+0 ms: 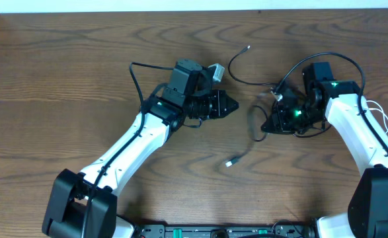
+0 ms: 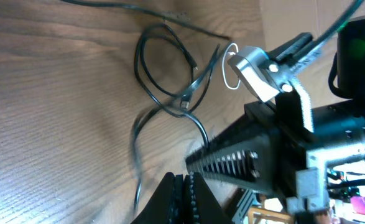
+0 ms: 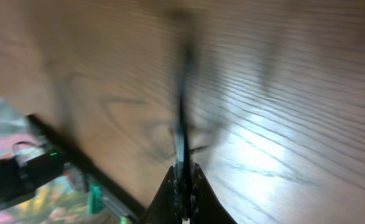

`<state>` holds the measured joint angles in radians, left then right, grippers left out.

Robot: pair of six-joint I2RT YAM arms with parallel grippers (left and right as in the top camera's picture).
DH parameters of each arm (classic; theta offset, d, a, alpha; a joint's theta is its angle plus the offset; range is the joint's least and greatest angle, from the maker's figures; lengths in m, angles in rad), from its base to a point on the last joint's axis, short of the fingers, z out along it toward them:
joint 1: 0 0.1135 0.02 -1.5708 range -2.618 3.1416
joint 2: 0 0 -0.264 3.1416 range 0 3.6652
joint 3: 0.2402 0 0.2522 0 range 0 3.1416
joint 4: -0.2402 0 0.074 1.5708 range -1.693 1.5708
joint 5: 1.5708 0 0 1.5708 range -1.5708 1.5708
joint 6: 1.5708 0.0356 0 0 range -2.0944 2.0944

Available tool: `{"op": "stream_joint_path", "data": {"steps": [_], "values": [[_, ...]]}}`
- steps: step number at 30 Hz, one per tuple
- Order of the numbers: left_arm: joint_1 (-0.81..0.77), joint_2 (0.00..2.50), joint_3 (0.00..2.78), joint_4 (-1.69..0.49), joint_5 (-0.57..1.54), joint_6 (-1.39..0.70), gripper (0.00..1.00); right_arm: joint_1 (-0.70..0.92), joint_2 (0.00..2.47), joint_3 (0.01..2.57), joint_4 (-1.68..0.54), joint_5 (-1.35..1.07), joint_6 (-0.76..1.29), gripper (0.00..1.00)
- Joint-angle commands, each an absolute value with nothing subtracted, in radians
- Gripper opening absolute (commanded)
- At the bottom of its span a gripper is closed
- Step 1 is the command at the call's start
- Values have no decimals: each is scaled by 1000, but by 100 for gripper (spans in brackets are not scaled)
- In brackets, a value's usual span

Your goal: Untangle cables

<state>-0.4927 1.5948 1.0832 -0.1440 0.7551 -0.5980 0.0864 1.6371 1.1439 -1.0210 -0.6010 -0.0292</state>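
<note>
Two thin black cables lie between my arms. One curves from a plug at the back toward the right gripper. The other loops beside that gripper and trails to a small plug near the front. My right gripper is shut on a black cable that runs straight out from its tips, blurred. My left gripper is shut with nothing showing between its jaws. It points at the tangle of black loops. A blurred strand passes just left of it.
A thin white cable loops at the table's right edge by the right arm; its loop also shows beside the right gripper's grey block. Each arm's own thicker black cable arcs over it. Bare wood lies left and front.
</note>
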Motion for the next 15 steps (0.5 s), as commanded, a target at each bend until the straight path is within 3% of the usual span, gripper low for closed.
{"op": "stream_joint_path", "data": {"steps": [1, 5, 7, 10, 15], "values": [[-487, 1573, 1084, -96, 897, -607, 8, 87, 1623, 1150, -1022, -523, -3, 1], [-487, 1573, 1084, -28, 984, -606, 7, 87, 1623, 1150, -1021, -548, -6, 1], [-488, 1573, 1084, -45, 974, -565, 8, 87, 1623, 1150, -1019, -675, -78, 1], [-488, 1573, 1084, -118, 911, -548, 25, 87, 1623, 1150, -992, -914, -169, 1], [-488, 1573, 1084, -243, 795, -532, 33, 87, 1623, 1150, -831, -1343, -218, 1]]}}
